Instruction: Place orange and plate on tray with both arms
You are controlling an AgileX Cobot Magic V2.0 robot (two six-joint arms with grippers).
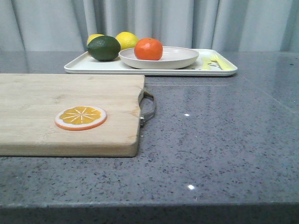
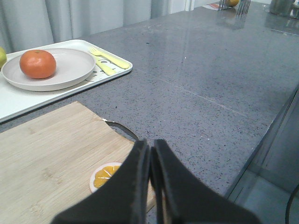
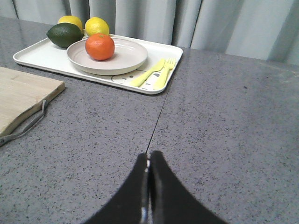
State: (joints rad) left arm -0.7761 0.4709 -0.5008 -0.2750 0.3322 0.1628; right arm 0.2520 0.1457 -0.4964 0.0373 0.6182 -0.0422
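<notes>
The orange [image 1: 148,49] sits on the off-white plate [image 1: 182,59], and the plate rests on the white tray [image 1: 77,66] at the back of the table. The orange [image 2: 38,64], plate [image 2: 74,70] and tray [image 2: 18,100] show in the left wrist view, and the orange [image 3: 99,46], plate [image 3: 126,58] and tray [image 3: 37,56] show in the right wrist view. My left gripper [image 2: 150,145] is shut and empty above the cutting board's corner. My right gripper [image 3: 149,156] is shut and empty above bare counter, well short of the tray. Neither gripper shows in the front view.
A wooden cutting board [image 1: 46,102] with a metal handle [image 1: 148,107] lies front left, an orange slice disc [image 1: 80,117] on it. A dark green fruit [image 1: 103,48] and two lemons [image 1: 126,39] sit on the tray's left part. Yellow fork and knife [image 3: 156,73] lie on its right end.
</notes>
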